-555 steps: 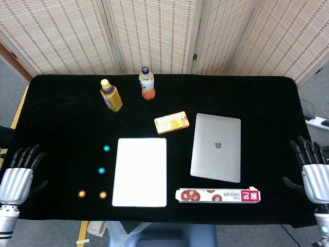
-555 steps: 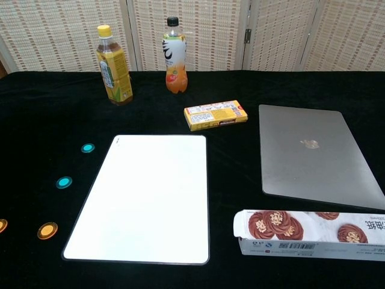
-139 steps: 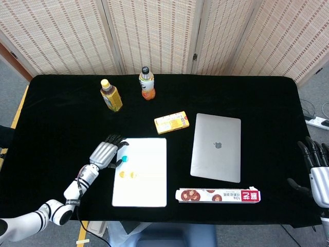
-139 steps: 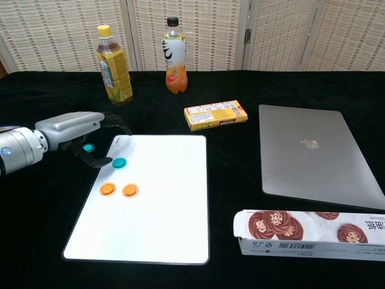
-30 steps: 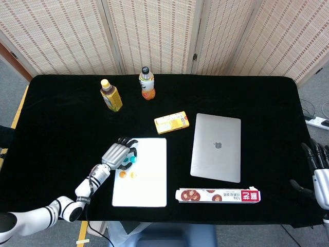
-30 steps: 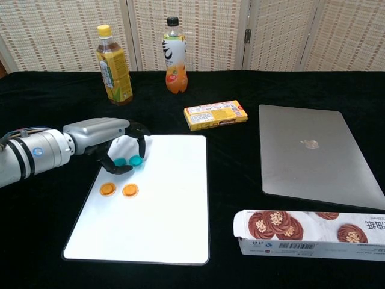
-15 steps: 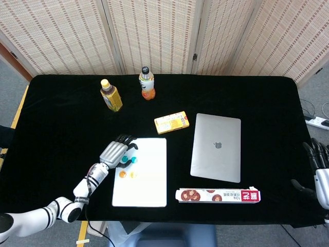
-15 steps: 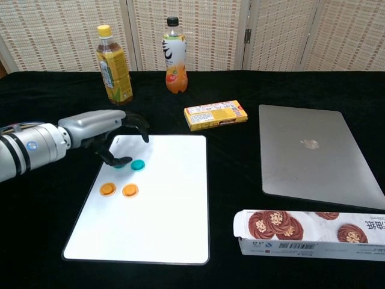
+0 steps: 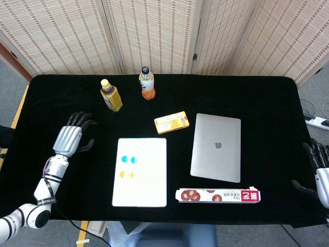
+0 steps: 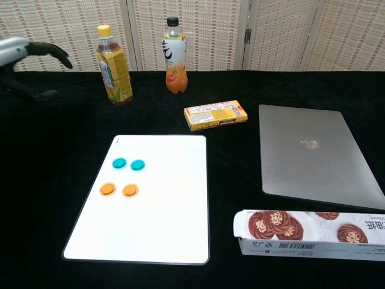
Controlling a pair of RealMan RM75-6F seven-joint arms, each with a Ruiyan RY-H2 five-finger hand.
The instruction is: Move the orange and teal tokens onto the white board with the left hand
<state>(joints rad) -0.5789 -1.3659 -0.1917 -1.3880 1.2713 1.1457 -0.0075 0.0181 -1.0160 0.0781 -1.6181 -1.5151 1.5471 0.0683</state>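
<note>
Two teal tokens (image 9: 129, 159) (image 10: 129, 164) and two orange tokens (image 9: 128, 175) (image 10: 118, 190) lie side by side on the white board (image 9: 146, 185) (image 10: 162, 223), near its left edge. My left hand (image 9: 71, 138) (image 10: 27, 53) hovers open over the black cloth well left of the board, fingers spread, holding nothing. My right hand (image 9: 320, 172) shows only at the far right edge of the head view, off the table, fingers apart and empty.
A yellow tea bottle (image 9: 111, 95) (image 10: 114, 65) and an orange drink bottle (image 9: 146, 83) (image 10: 173, 55) stand at the back. A yellow box (image 9: 171, 123) (image 10: 215, 114), a closed laptop (image 9: 216, 147) (image 10: 316, 155) and a long biscuit box (image 9: 218, 195) (image 10: 310, 233) lie right of the board.
My left hand has let go of the second teal token on the board and drawn back up and to the left, away from the board.
</note>
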